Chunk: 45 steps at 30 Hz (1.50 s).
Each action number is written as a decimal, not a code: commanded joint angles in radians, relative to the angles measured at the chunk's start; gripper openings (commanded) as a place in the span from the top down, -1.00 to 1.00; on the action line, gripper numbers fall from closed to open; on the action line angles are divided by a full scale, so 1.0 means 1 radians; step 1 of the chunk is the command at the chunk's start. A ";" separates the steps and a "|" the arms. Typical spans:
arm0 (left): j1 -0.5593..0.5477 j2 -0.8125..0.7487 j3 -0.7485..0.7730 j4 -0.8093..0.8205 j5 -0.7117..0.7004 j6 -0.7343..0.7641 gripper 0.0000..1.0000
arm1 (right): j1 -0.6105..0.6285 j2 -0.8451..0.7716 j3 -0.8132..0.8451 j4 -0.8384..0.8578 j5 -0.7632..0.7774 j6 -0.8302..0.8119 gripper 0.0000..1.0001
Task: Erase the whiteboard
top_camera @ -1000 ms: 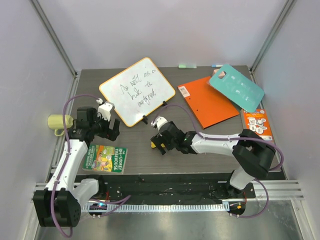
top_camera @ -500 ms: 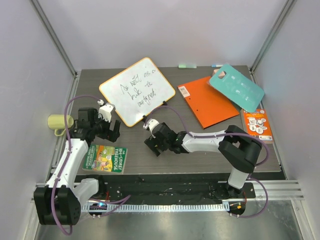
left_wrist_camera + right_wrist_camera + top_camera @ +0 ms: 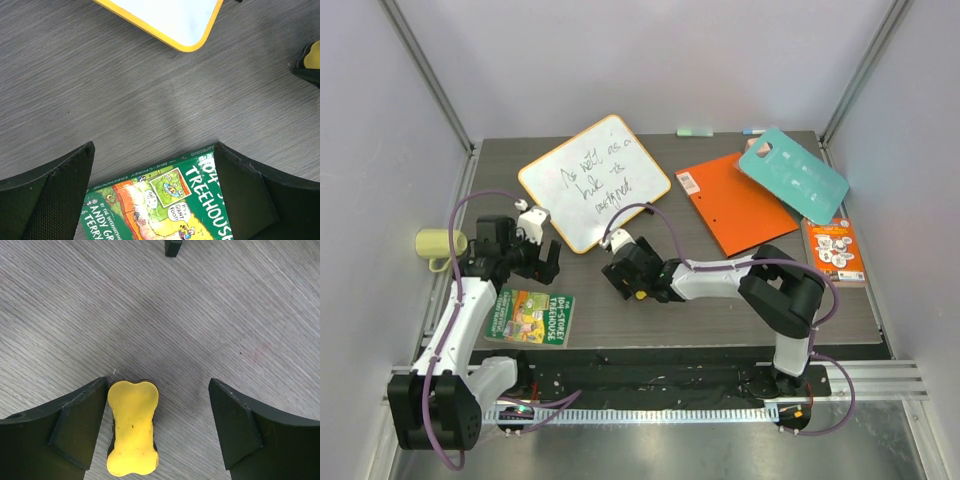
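At the back left of the table [image 3: 720,300] the whiteboard [image 3: 594,183] lay, writing intact; just before it we held our right gripper [image 3: 157,410] spread around the eraser [image 3: 133,427], off-centre against one finger, so closing could twist it loose; our left gripper [image 3: 152,185] hung spread over a book [image 3: 160,205]
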 commanded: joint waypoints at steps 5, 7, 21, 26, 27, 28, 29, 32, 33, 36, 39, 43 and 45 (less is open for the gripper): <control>0.004 -0.008 -0.039 0.059 -0.007 -0.001 -1.00 | 0.006 -0.152 -0.127 0.058 -0.053 0.055 -0.57; 0.004 0.003 -0.039 0.059 -0.012 -0.001 -1.00 | 0.006 -0.155 -0.133 0.052 -0.070 0.062 -0.56; 0.002 0.016 -0.059 0.062 -0.029 0.008 -1.00 | 0.004 -0.191 -0.187 0.044 -0.155 0.085 -0.33; 0.004 0.020 -0.062 0.070 -0.027 0.010 -1.00 | 0.004 -0.232 -0.230 0.061 -0.153 0.101 -0.13; 0.002 0.020 -0.063 0.070 -0.027 0.011 -1.00 | 0.004 -0.232 -0.230 0.059 -0.149 0.098 -0.13; 0.004 0.023 -0.063 0.071 -0.027 0.011 -1.00 | 0.006 -0.226 -0.229 0.056 -0.147 0.099 -0.09; 0.004 0.022 -0.063 0.073 -0.029 0.010 -1.00 | 0.006 -0.220 -0.226 0.052 -0.146 0.101 0.02; 0.002 0.023 -0.057 0.074 -0.030 0.011 -1.00 | 0.006 -0.206 -0.216 0.047 -0.147 0.105 0.50; 0.004 0.026 -0.048 0.073 -0.033 0.010 -1.00 | 0.004 -0.204 -0.215 0.047 -0.141 0.111 0.61; 0.033 0.058 -0.005 0.071 -0.009 -0.010 -0.99 | 0.004 -0.191 -0.207 0.047 -0.121 0.121 0.74; 0.068 0.127 0.051 0.071 0.040 -0.055 -0.99 | 0.006 -0.171 -0.193 0.047 -0.100 0.131 0.78; 0.160 0.244 0.200 0.105 0.178 -0.151 -0.99 | 0.006 -0.158 -0.190 0.090 -0.098 0.165 0.87; 0.219 0.310 0.265 0.131 0.242 -0.205 -0.97 | 0.006 -0.148 -0.177 0.118 -0.096 0.179 0.88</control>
